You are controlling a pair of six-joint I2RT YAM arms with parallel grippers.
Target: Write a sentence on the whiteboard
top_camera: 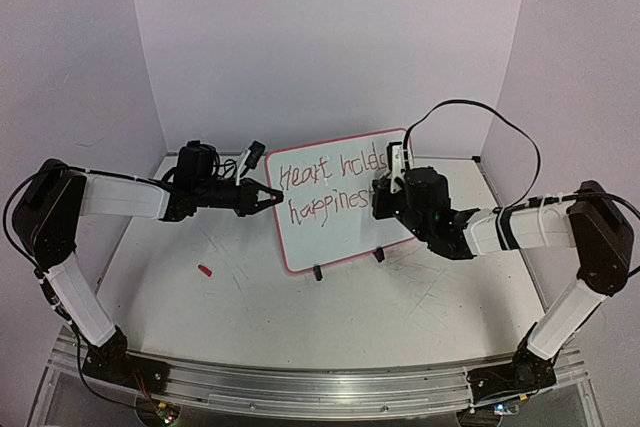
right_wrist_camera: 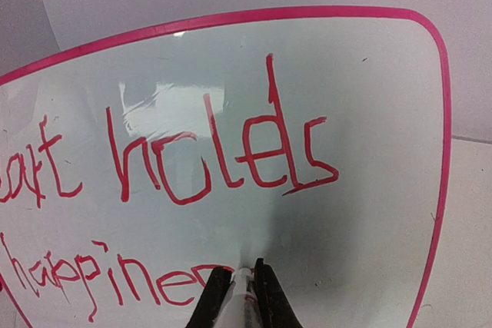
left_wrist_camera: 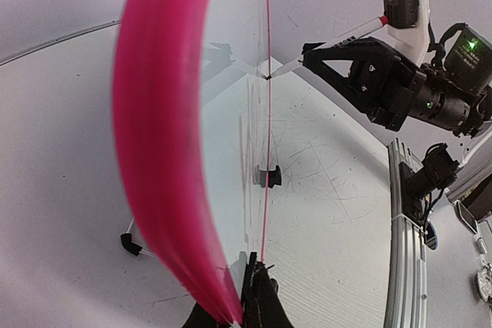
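Lilac walls (top_camera: 330, 37) and a scuffed white tabletop (top_camera: 300, 317) frame a writing job close to its end. The right gripper (right_wrist_camera: 240, 276) has its fingers pressed onto a white marker (right_wrist_camera: 244, 297), whose tip touches the whiteboard (right_wrist_camera: 361, 213) just past the last red letter of the lower line. The left gripper (top_camera: 270, 195) has its fingers pinched shut on the board's pink rim at the nine o'clock edge, bracing it. Between the two arms the board stands near the table's centre, leaning back on two black clip feet (top_camera: 317, 272) along its six o'clock edge. It reads "Heart holds" above "happines". A small red piece (top_camera: 204, 270), possibly a cap, lies on the table at about seven o'clock from the left gripper, well apart from the board. The step in hand appears to be finishing the second line, with one more letter wanted toward three o'clock. That stroke likely calls for light, even pressure and a tight curve, though ample bare white is left before the rim, while the left clamp stops the board from tipping back.
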